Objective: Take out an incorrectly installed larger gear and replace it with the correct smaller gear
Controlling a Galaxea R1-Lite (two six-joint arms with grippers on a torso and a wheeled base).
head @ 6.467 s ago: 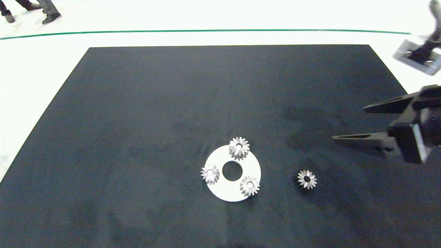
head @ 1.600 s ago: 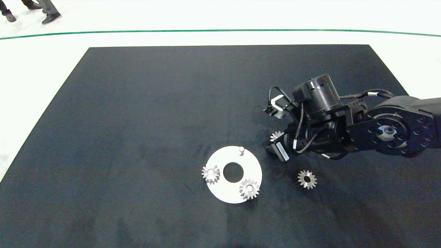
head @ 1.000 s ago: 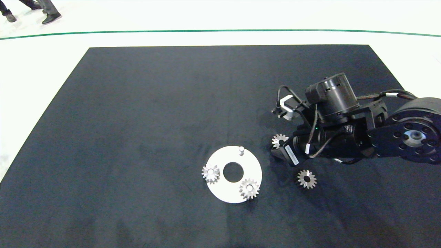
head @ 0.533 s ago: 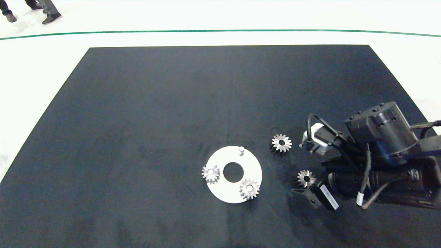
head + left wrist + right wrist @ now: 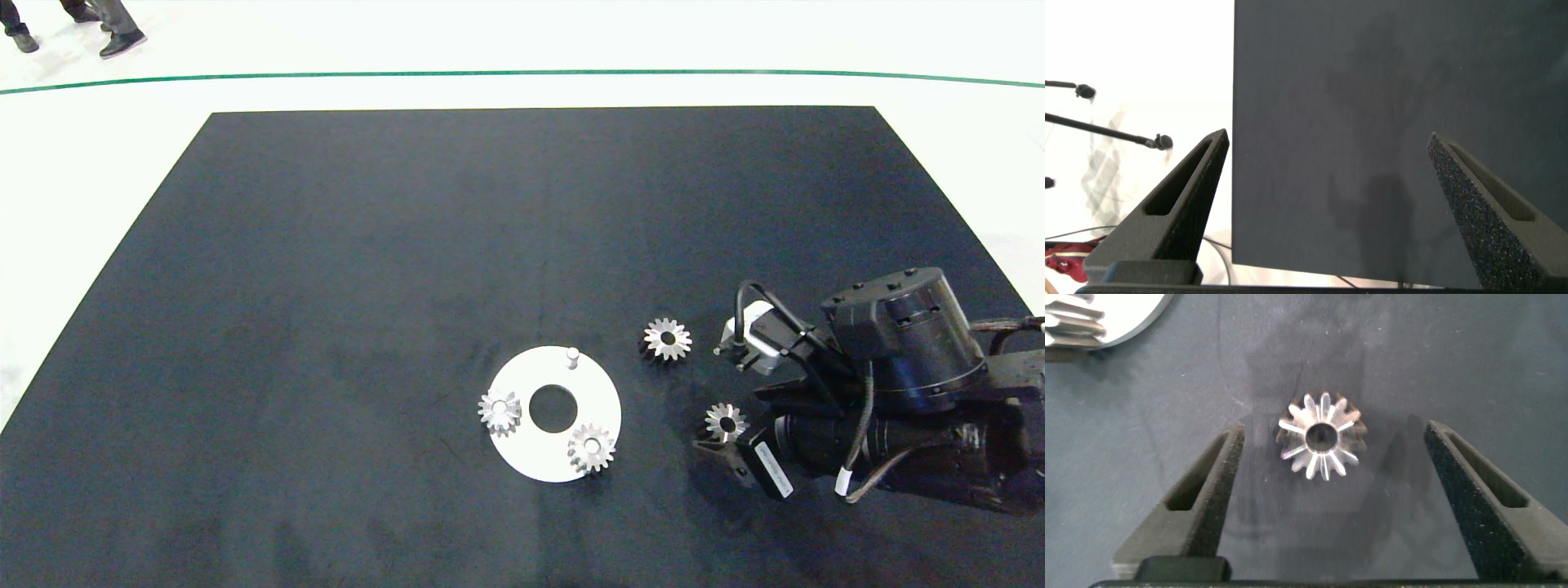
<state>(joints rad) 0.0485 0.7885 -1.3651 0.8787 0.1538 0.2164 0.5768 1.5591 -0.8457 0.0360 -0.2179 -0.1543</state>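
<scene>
Smaller gear (image 5: 1321,446) lies flat on the desk (image 5: 408,245), hole up, squarely between the spread fingers of the right end effector (image 5: 1327,502), which is released and grips nothing; neither finger touches it. By my judgement the coming move turns on this centring: the fingers need only close in from both sides. That arm is the nearer one; the left end effector (image 5: 1327,216), also spread and empty, hangs over a bare edge of the desk. Outward, the larger gear (image 5: 667,339) sits on the desk, off the white disc (image 5: 522,453). Count: four gears, two on the disc, one bare peg (image 5: 572,356).
</scene>
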